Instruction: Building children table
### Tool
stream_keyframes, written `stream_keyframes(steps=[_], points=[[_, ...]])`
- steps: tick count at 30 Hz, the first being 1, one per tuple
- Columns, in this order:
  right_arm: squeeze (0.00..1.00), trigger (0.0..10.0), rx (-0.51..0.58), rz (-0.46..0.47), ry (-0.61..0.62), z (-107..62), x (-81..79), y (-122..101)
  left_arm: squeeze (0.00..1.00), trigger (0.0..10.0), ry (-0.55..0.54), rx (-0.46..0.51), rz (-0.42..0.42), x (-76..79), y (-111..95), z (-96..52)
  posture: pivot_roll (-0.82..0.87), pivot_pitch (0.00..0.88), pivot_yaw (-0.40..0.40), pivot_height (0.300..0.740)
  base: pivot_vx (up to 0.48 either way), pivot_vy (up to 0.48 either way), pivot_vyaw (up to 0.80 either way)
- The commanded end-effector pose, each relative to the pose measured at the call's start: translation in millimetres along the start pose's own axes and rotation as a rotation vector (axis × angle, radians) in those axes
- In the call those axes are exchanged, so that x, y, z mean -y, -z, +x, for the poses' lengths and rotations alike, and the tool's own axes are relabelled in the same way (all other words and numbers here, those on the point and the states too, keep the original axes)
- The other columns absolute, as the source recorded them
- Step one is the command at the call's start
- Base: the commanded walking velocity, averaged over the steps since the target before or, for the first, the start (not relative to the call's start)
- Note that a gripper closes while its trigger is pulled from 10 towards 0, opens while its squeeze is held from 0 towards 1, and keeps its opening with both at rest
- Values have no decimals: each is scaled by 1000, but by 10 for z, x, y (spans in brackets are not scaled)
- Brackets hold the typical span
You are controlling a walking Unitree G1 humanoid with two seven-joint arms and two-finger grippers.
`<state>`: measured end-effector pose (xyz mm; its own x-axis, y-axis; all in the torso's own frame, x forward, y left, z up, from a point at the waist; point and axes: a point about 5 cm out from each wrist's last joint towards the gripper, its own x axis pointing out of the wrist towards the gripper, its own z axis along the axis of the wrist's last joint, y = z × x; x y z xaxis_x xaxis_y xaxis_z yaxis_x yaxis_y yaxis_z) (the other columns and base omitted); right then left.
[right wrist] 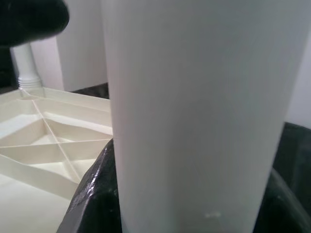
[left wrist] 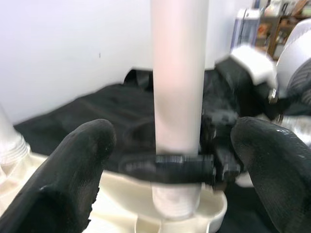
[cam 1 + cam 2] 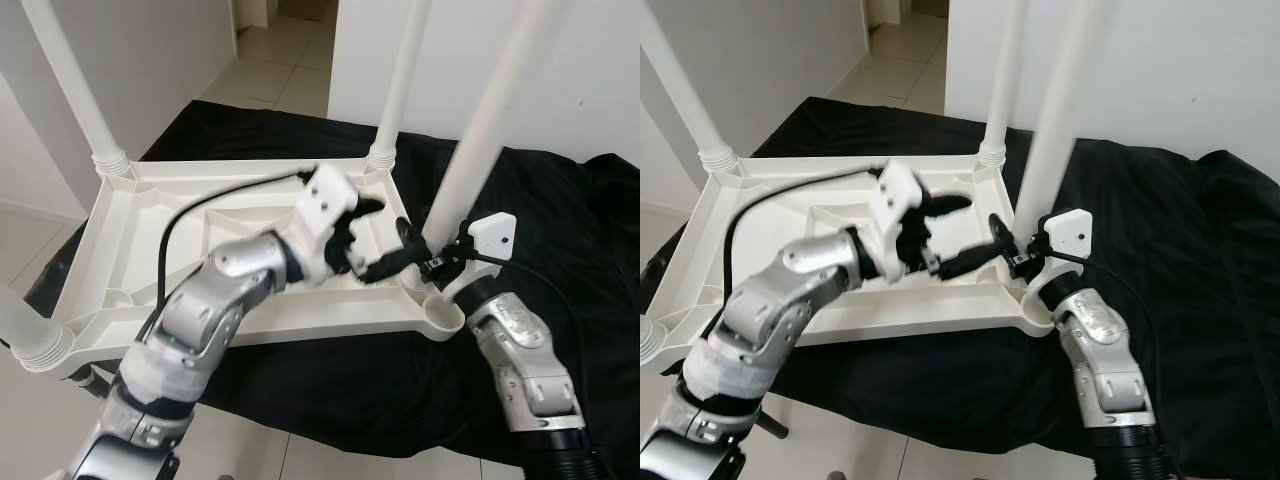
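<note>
On the black cloth (image 3: 560,230) lies the upturned tabletop (image 3: 150,250), legs pointing up. At its near right corner my right gripper (image 3: 415,250) pinches the leg (image 3: 480,130) just above its socket. My left gripper (image 3: 365,235) is spread wide just beside that leg.

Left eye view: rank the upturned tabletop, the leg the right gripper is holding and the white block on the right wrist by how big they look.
1. Upturned tabletop, largest.
2. Held leg; nearness to the camera enlarges it. The right gripper is clamped round its base.
3. White block on the right wrist, smallest.
</note>
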<state>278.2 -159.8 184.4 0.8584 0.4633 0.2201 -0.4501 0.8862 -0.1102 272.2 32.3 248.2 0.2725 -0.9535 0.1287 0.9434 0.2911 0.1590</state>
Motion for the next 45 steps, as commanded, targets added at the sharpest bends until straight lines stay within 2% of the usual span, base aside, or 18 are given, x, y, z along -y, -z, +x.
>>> stream_keyframes(steps=[1, 3, 4, 5, 7, 8, 11, 17, 19, 20, 23, 24, 26, 27, 38, 41, 45], points=[[0, 10000, 10, 3, -51, 10, -11, -59, 0, 10000, 131, 16, -9, 41, -40, 1, -50, 0, -50, 740, 0, 0, 0], [0, 10000, -63, 9, -261, -68, -60, -65, 0, 10000, 193, 61, -23, -29, -195, 28, -50, 0, -49, 740, 0, 0, 0], [0, 10000, -63, 9, -261, -68, -60, -65, 0, 10000, 193, 61, -23, -29, -195, 28, -50, 0, -49, 740, 0, 0, 0], [0, 10000, -100, 19, -329, -102, -79, -62, 0, 10000, 219, 75, -28, -46, -249, 28, -50, 0, -47, 740, 0, 0, 0], [0, 10000, -100, 19, -329, -102, -79, -62, 0, 10000, 219, 75, -28, -46, -249, 28, -50, 0, -47, 740, 0, 0, 0], [0, 10000, -158, 30, -442, -163, -134, -44, 0, 10000, 291, 98, -54, -26, -338, 22, -48, 0, -47, 740, 0, 0, 0], [0, 10000, -158, 30, -442, -163, -134, -44, 0, 10000, 291, 98, -54, -26, -338, 22, -48, 0, -47, 740, 0, 0, 0], [0, 10000, -212, 51, -553, -207, -187, -36, 0, 10000, 372, 95, -81, 15, -389, 34, -45, 0, -49, 740, 0, 0, 0], [0, 10000, -229, 54, -598, -219, -209, -38, 0, 10000, 444, 93, -132, 50, -426, 19, -47, 0, -49, 740, 0, 0, 0], [0, 10000, -237, 56, -614, -230, -214, -39, 0, 9529, 471, 88, -156, 67, -437, 10, -48, 0, -49, 740, 0, 0, 0], [0, 10000, -241, 57, -623, -237, -215, -40, 0, 9529, 485, 84, -170, 77, -442, 4, -48, 0, -49, 740, 0, 0, 0], [0, 10000, -251, 52, -631, -245, -217, -31, 0, 5529, 493, 71, -171, 88, -434, 4, -52, 0, -46, 740, 0, 0, 0], [0, 10000, -251, 52, -631, -245, -217, -31, 0, 5529, 493, 71, -171, 88, -434, 4, -52, 0, -46, 740, 0, 0, 0], [0, 10000, -260, 52, -636, -251, -214, -28, 0, 0, 495, 71, -182, 89, -434, 11, -52, 0, -47, 740, 0, 0, 0], [0, 10000, -282, 62, -651, -267, -207, -30, 0, 0, 496, 84, -200, 82, -492, 30, -52, 0, -51, 740, 0, 0, 0], [0, 10000, -276, 34, -634, -231, -190, -29, 0, 0, 497, 55, -191, 96, -473, 30, -52, 0, -51, 740, 0, 0, 0], [0, 10000, -254, 13, -556, -137, -140, -15, 0, 0, 433, 51, -164, 78, -500, 66, -49, 0, -52, 740, 0, 0, 0]])
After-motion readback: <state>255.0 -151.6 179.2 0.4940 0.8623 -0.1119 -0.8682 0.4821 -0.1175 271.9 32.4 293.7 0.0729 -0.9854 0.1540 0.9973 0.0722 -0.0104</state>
